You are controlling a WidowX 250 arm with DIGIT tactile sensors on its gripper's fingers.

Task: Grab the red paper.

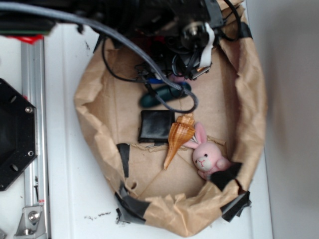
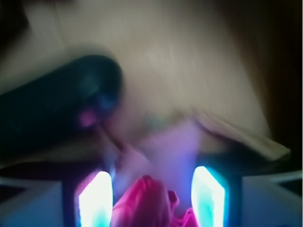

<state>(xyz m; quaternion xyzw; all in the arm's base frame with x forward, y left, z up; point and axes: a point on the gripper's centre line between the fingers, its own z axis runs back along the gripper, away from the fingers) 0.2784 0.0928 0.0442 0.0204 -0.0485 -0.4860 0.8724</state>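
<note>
between the claw [image 2: 151,198] fingers sits the red paper [image 2: 149,203], crumpled.

Exterior view: the gripper [image 1: 192,69] is masked by the arm's dark body and cables, so how its jaws stand cannot be read; the red paper is hidden there. Wrist view (heavily blurred): the red paper [image 2: 149,203] is cut off by the lower edge between two glowing fingers [image 2: 94,201]; a dark rounded object [image 2: 61,106] stays unidentifiable.
</note>
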